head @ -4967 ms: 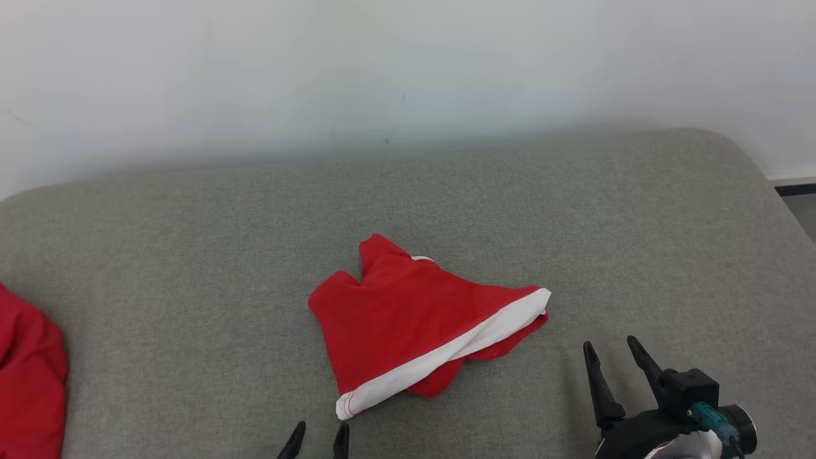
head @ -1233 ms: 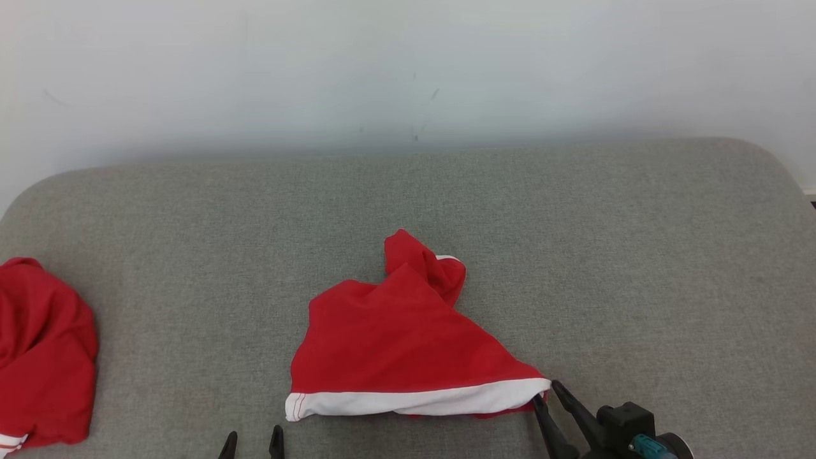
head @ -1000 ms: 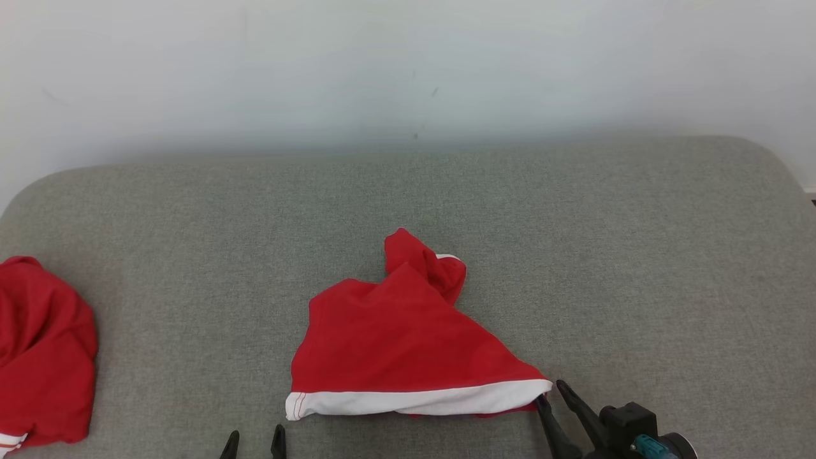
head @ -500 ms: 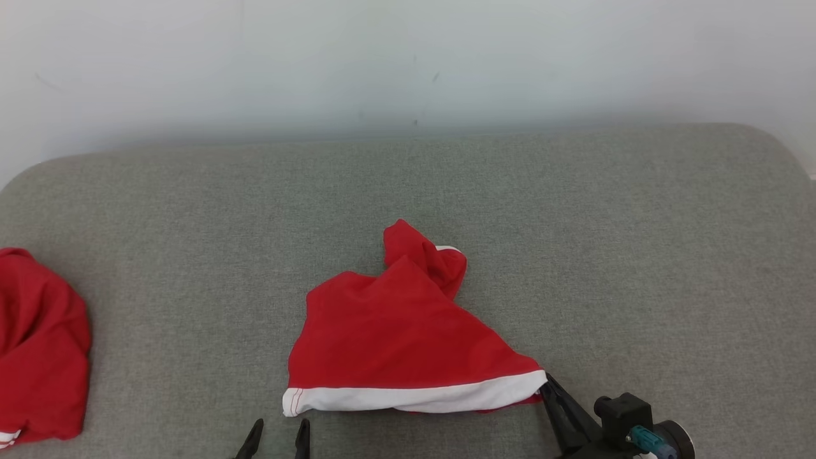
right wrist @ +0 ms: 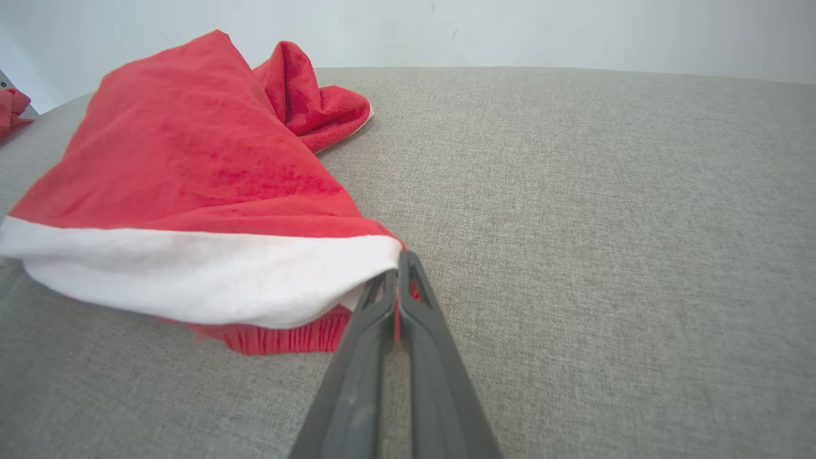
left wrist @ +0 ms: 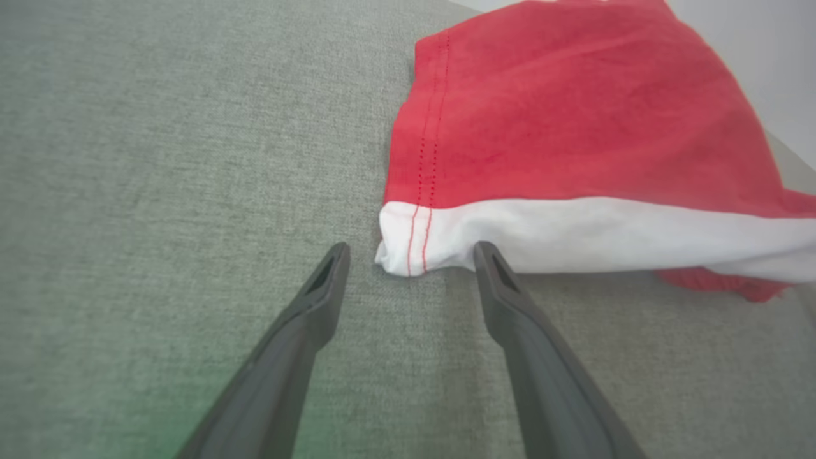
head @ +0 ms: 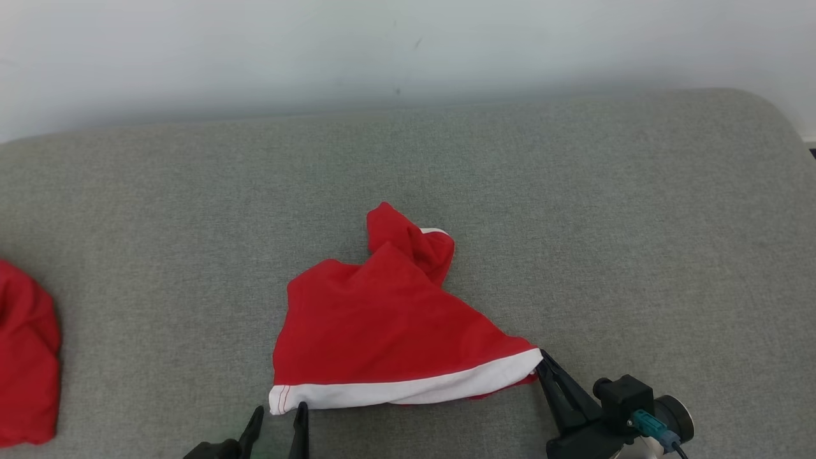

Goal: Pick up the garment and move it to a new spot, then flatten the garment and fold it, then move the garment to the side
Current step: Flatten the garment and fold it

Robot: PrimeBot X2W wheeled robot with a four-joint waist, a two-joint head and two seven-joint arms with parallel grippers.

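Observation:
The garment (head: 389, 319) is red with a white band along its near edge and lies rumpled on the grey cushion (head: 637, 223). My right gripper (head: 540, 364) is shut on the garment's right corner, where the white band ends; in the right wrist view the fingertips (right wrist: 400, 271) pinch the cloth (right wrist: 191, 185). My left gripper (head: 278, 411) stands open just short of the band's left corner. Seen from the left wrist, that corner (left wrist: 408, 245) sits between the two fingers of the left gripper (left wrist: 411, 255), slightly ahead of the tips.
Another red cloth (head: 25, 357) lies at the cushion's far left edge. A pale wall (head: 408, 44) runs behind the cushion. The cushion's rounded right corner (head: 765, 121) is at the upper right.
My right gripper has shut on the garment's right corner. The left gripper has come up closer to the left corner. The camera has tilted, shifting the whole picture.

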